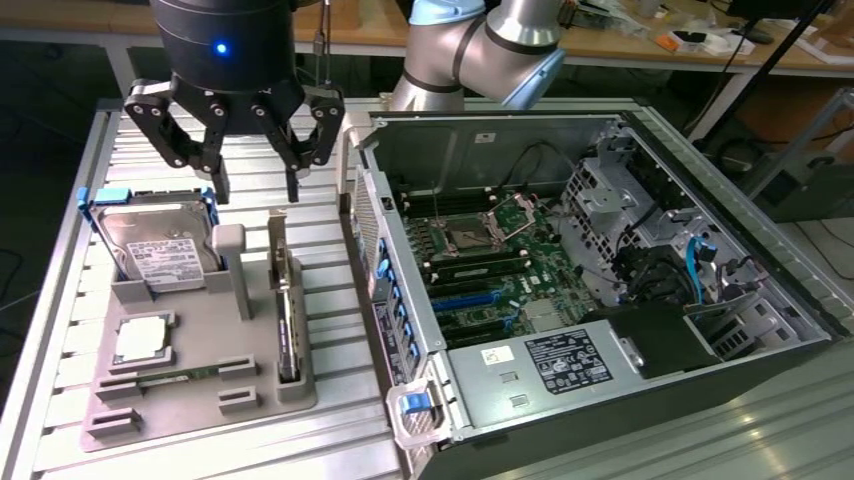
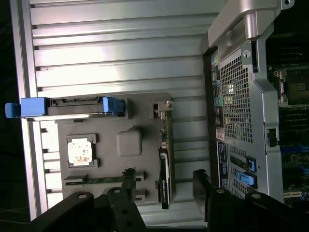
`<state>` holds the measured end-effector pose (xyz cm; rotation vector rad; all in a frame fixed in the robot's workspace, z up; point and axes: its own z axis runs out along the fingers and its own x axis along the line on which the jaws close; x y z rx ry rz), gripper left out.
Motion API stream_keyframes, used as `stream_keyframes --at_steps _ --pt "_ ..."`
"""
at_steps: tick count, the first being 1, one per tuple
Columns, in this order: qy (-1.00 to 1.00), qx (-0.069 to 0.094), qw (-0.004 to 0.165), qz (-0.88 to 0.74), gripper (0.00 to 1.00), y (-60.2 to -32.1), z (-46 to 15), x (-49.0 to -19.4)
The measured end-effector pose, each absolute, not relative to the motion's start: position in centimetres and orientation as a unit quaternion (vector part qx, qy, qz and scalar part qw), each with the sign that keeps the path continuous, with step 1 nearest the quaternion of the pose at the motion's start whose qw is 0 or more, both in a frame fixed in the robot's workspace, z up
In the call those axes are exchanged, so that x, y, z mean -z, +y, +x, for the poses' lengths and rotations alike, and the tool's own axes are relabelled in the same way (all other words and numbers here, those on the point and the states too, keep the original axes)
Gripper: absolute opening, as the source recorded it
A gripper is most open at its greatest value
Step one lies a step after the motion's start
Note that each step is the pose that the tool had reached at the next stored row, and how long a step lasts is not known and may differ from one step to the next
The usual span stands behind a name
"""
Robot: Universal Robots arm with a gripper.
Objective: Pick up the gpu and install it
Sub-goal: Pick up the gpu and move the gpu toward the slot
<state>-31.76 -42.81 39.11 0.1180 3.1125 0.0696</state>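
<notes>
The gpu [image 1: 283, 300] stands on edge in a slot of the grey holder tray [image 1: 200, 400], a thin dark card with silvery trim. My gripper [image 1: 256, 187] hangs high above the gpu's side of the tray, open, with nothing between its fingers and clear of the card. In the wrist view the gpu [image 2: 165, 159] runs as a dark strip, and the two black fingers [image 2: 128, 186] of my gripper [image 2: 164, 188] stand apart on either side of its line. The open computer case [image 1: 574, 250] lies at the exterior view's right with its motherboard [image 1: 494, 260] exposed.
On the same tray sit a silver hard drive [image 1: 160, 250] in a blue-handled bracket, a processor chip [image 1: 143, 340] and a narrow memory stick [image 1: 174, 378]. The case's wall [image 1: 367, 230] rises right beside the tray. Ribbed metal table [image 1: 80, 300] lies around it.
</notes>
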Motion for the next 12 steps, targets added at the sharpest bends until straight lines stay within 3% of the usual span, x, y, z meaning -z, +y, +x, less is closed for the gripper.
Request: stream_keyframes --at_steps 1,12 --pt "0.999 -0.022 0.013 0.038 0.6 -42.81 -31.76 -39.11" --pt "0.999 -0.022 0.013 0.038 0.6 -42.81 -31.76 -39.05"
